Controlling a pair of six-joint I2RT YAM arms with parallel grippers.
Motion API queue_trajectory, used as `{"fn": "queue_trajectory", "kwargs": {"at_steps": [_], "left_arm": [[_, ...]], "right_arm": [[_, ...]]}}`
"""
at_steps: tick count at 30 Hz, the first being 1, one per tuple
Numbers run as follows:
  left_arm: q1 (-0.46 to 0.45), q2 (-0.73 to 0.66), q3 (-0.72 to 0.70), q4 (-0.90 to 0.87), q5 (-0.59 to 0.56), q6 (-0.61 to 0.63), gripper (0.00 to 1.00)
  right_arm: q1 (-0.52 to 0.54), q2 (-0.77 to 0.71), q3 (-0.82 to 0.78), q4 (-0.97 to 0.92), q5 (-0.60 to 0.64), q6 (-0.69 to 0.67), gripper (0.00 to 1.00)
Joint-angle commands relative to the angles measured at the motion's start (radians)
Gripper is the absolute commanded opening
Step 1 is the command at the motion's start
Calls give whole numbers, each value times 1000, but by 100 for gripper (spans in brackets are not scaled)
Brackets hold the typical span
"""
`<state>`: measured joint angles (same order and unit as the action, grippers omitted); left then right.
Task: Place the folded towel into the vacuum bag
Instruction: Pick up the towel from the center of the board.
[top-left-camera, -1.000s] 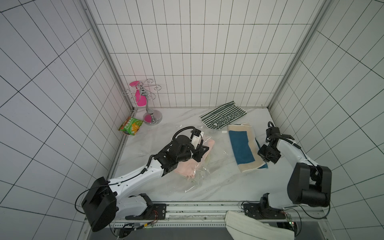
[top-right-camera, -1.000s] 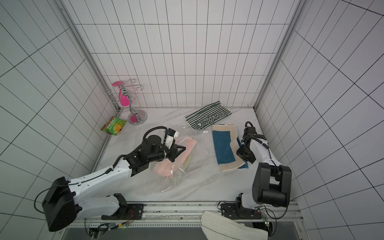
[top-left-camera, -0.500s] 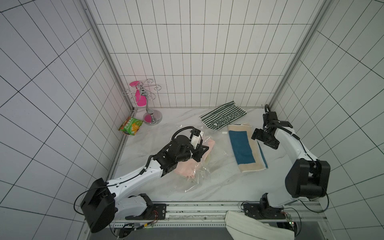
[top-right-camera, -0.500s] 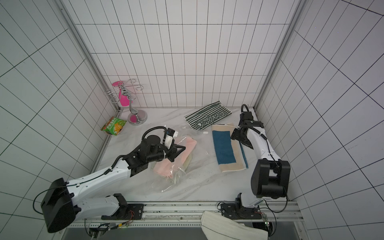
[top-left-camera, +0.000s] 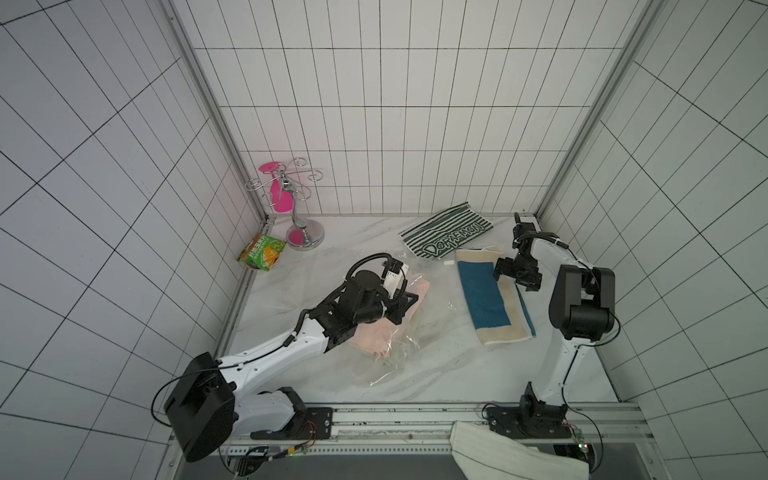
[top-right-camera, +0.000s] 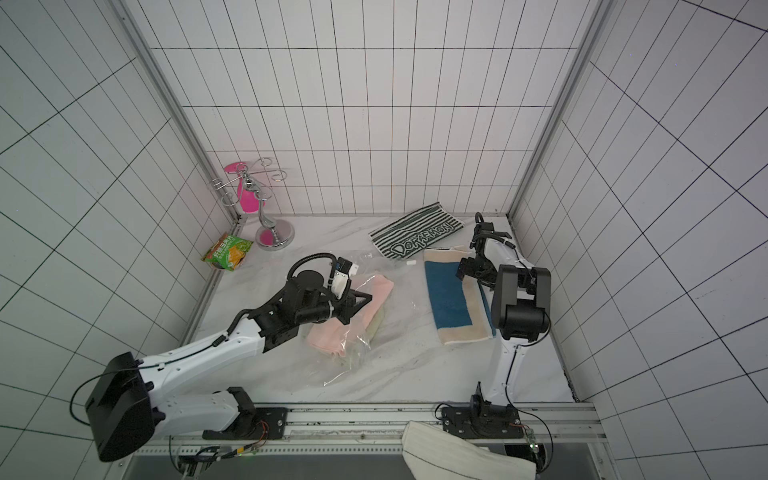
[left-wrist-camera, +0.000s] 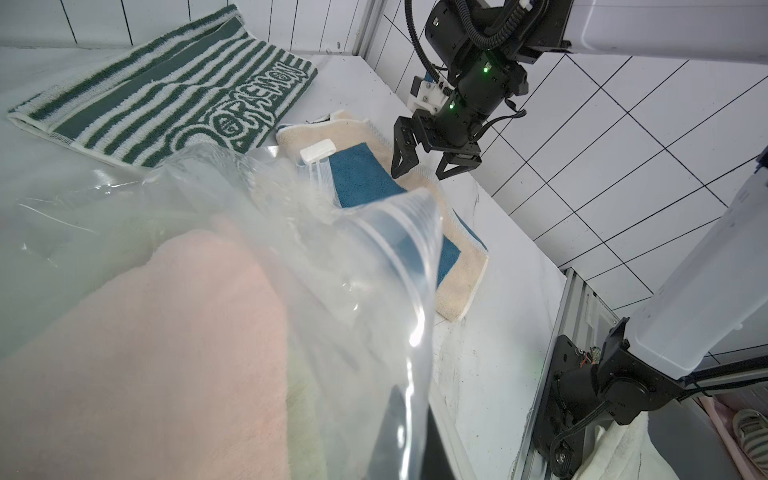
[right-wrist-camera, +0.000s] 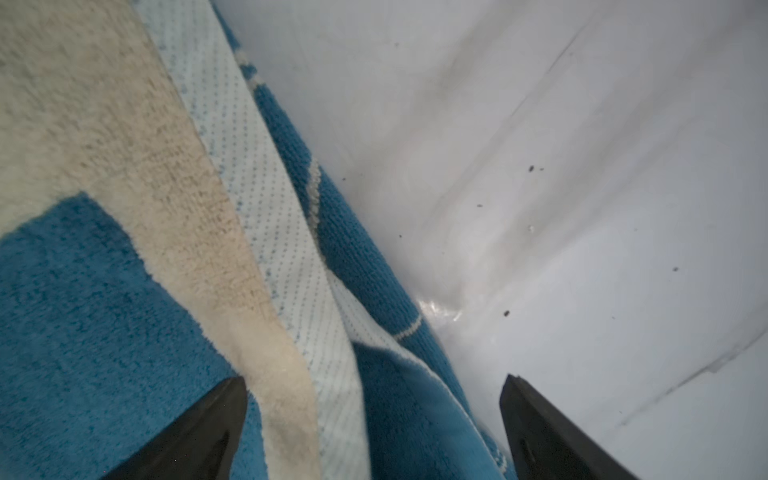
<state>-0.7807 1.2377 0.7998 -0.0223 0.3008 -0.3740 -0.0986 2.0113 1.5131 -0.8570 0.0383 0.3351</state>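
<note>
- Clearly the vacuum bag (left-wrist-camera: 365, 266) lies crumpled in the middle of the surface (top-left-camera: 436, 374). Its zip-strip mouth (left-wrist-camera: 415, 220) is turned toward the right arm, and a pink towel (top-left-camera: 370, 338) is already inside.
- The left gripper (top-left-camera: 411, 300) is pressed together on the upper lip of that mouth. It holds the plastic up off the surface, so the opening looks held apart rather than collapsed.
- The folded towel (top-left-camera: 486, 299), blue with a beige border, lies flat on the surface just beside the bag's mouth and outside it.
- The right gripper (left-wrist-camera: 419, 174) is spread wide and empty, low over the long edge of the towel that faces the right wall. In the right wrist view one finger (right-wrist-camera: 199, 432) is over the pile and the other over bare surface, straddling the folded layers.
- The step in hand looks like the reach for the towel; no grasp has been made yet.
- Next, the right gripper should drop onto that edge and close over all the folded layers, or the fold may open on lifting.
- The towel then has to travel low and sideways into the raised mouth, with the left gripper keeping the lip up.
- A striped towel (top-left-camera: 446, 241) lies behind. A green snack packet (top-left-camera: 262, 251) and a chrome stand (top-left-camera: 299, 224) sit in the far left corner, well apart from this work.
</note>
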Motion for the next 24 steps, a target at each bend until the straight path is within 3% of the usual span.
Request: {"fn": "queue_trajectory", "kwargs": {"at_steps": [1,4,10,14,16,19,24], "left_arm": [[3,11,21,-1,9,13,0],[3,12,27,-5,3,18,0],[3,13,32,-14,-15,28,0],[3,12,32,-21,-24,31,0],[3,11,33,-22,-28,34,0],[3,13,34,-25,-34,34,0],[3,30,46,-37,-40,39,0]], "right_arm": [[-8,44,73,-18,-88,-7,99],[-7,80,77,-27,-116,31,94],[1,113,-10,-40,-150,149,61],[-22,102,-62,-21,-175,188,22],[-32,65,-98,17,-195,200,8],[-27,-15,-147,68,-218,202,0],[16,-216,-251,119,-237,155,0]]}}
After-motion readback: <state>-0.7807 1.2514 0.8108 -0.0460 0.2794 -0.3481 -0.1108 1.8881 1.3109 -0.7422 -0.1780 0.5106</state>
